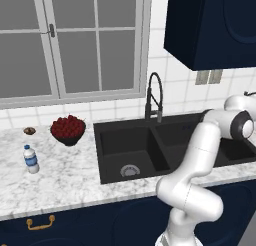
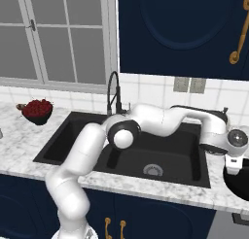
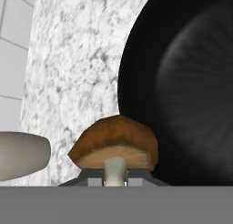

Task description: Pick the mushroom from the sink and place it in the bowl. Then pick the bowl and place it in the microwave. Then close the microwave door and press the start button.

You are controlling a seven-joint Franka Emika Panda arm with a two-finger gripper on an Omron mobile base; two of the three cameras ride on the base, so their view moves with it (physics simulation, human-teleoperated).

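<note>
My gripper (image 3: 116, 177) is shut on the mushroom (image 3: 116, 143), pinching its pale stem under the tan-brown cap. The mushroom hangs just outside the rim of the black bowl (image 3: 191, 95), over the marble counter (image 3: 73, 73). In the right base view the arm reaches right across the black double sink (image 2: 146, 155). There the gripper (image 2: 233, 171) points down at the far left edge of the bowl (image 2: 239, 184), which stands on the counter right of the sink. The sink (image 1: 130, 155) holds nothing that I can see. The microwave and its door are out of view.
A black gooseneck faucet (image 1: 154, 97) rises behind the sink. Left of the sink stand a dark bowl of red fruit (image 1: 68, 129), a water bottle (image 1: 31, 159) and a small brown round item (image 1: 29, 131). A navy wall cabinet (image 2: 180, 29) hangs above the arm.
</note>
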